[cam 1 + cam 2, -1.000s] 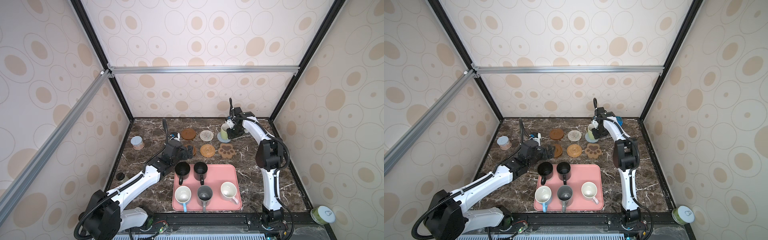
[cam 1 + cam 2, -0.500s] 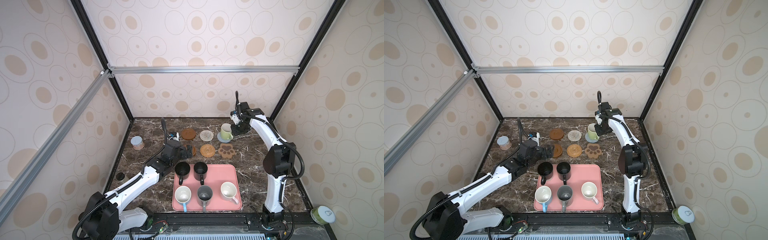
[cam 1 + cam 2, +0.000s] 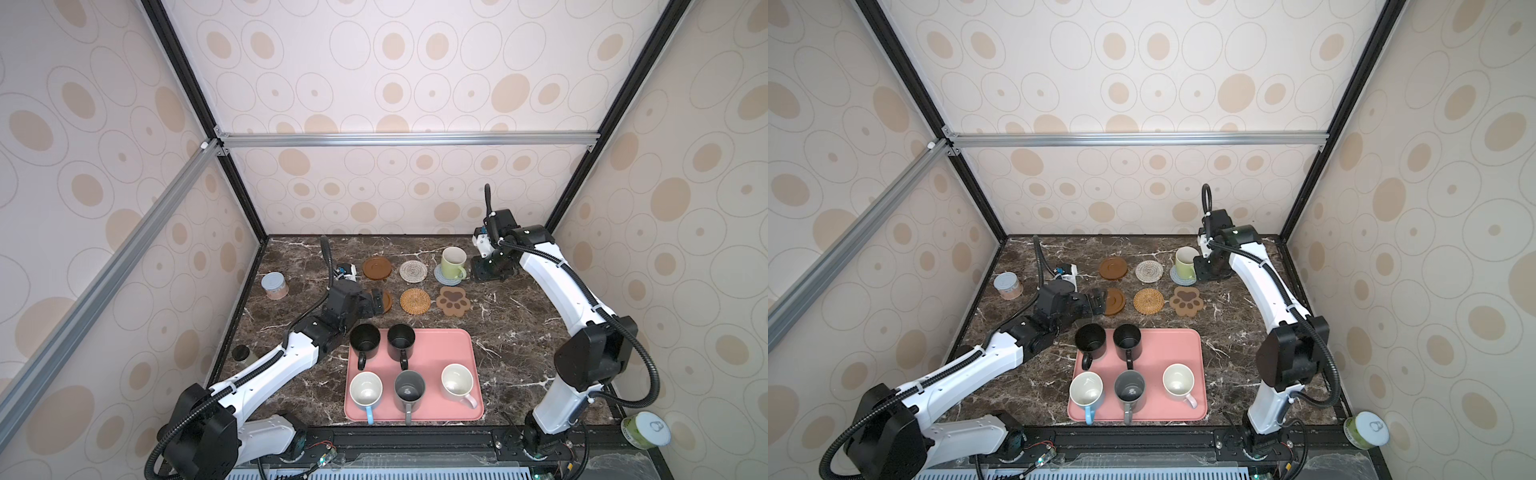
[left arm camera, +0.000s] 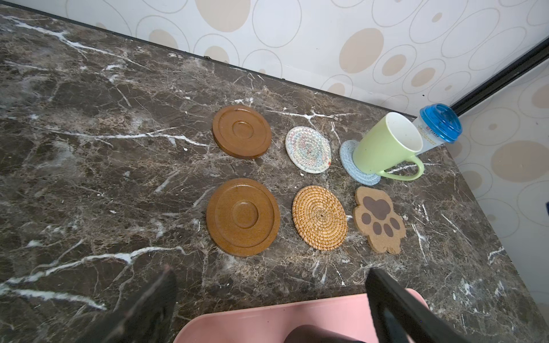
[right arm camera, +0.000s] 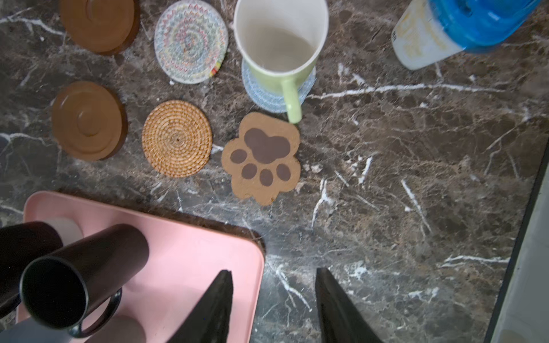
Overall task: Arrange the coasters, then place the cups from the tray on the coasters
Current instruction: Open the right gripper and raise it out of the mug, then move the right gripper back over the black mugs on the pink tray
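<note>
On grey-blue coaster (image 5: 260,93), light green cup (image 5: 279,41) upright; right hand (image 5: 273,270) beside, parted.

I see on the marble table (image 3: 519,332) six coasters (image 3: 414,301) in two rows, the pink tray (image 3: 444,353), a grey-lidded jar (image 3: 274,284), a blue-lidded tub (image 4: 439,126).

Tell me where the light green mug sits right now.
In both top views the light green mug stands on the grey-blue woven coaster, at the far right end of the back coaster row, directly behind the paw-shaped coaster.
</note>
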Available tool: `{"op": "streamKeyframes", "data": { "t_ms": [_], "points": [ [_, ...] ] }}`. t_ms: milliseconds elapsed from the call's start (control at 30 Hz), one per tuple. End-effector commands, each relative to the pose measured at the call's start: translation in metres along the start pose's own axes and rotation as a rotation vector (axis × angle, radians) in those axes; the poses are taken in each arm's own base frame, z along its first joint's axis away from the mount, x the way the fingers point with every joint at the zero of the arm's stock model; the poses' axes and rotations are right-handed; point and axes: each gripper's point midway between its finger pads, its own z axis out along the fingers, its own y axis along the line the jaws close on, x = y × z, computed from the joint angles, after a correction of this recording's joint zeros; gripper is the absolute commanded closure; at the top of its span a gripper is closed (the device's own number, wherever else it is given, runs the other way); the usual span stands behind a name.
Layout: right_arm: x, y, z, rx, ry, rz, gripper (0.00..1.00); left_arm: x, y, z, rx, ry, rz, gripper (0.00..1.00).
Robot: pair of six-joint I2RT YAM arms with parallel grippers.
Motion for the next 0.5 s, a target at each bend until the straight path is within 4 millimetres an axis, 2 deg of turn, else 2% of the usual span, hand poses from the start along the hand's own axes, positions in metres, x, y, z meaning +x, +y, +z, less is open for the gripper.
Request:
{"op": "streamKeyframes", "data": {
  "t_ms": [0,300,467],
  "points": [
    [0.021,0.022,-0.009,-0.03,0.027,0.024,0.5,-0.017,-0.007,0.0,0.005,-0.043,-0.027,0.0],
    [0.047,0.081,-0.012,-0.128,0.025,0.027,0.5,-0.019,-0.011,0.007,0.003,-0.034,-0.03,0.0],
    [0.064,0.11,0.0,-0.133,0.052,-0.021,0.49,-0.019,-0.006,0.005,-0.015,-0.041,-0.036,0.0]
  ]
}}
